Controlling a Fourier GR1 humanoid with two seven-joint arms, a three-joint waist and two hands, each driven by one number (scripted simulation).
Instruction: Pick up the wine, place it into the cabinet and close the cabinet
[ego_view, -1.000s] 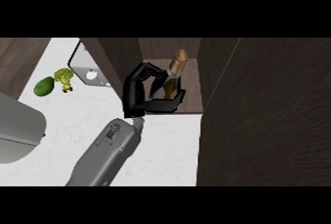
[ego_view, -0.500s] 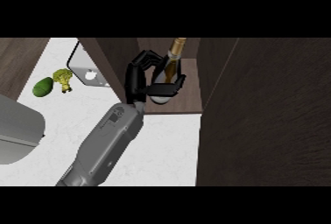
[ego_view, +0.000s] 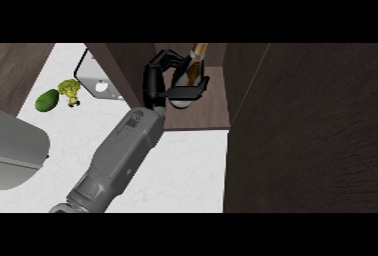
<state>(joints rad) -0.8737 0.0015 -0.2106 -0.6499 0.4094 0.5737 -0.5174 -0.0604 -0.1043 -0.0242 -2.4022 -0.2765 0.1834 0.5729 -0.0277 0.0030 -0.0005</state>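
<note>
The wine (ego_view: 196, 67) is held inside the cabinet (ego_view: 214, 112), near the shelf's back and toward its left wall, its neck tilted slightly toward the top of the view. One hand (ego_view: 166, 80) is curled round the bottle's body, fingers at the far side and thumb across the near side, so it grips the wine; the base shows pale below the thumb, and whether it rests fully on the shelf cannot be told. Its grey forearm (ego_view: 118, 155) runs from the worktop's (ego_view: 184, 170) near edge up to the shelf's front lip. Which arm this is cannot be settled from the view; it enters left of centre. No second hand shows. The placing step looks to be in hand: the bottle is inside the cabinet, not yet released. The next move calls for settling the bottle upright, uncurling the fingers without nudging it, and drawing the hand back over the lip. Then the door (ego_view: 303, 130), the broad dark panel along the worktop's right edge, has to be swung across the opening, which needs the forearm clear of its path. On the worktop's far left part lie an avocado (ego_view: 46, 100) and a yellow-green vegetable (ego_view: 71, 91), touching, well apart from the cabinet.
</note>
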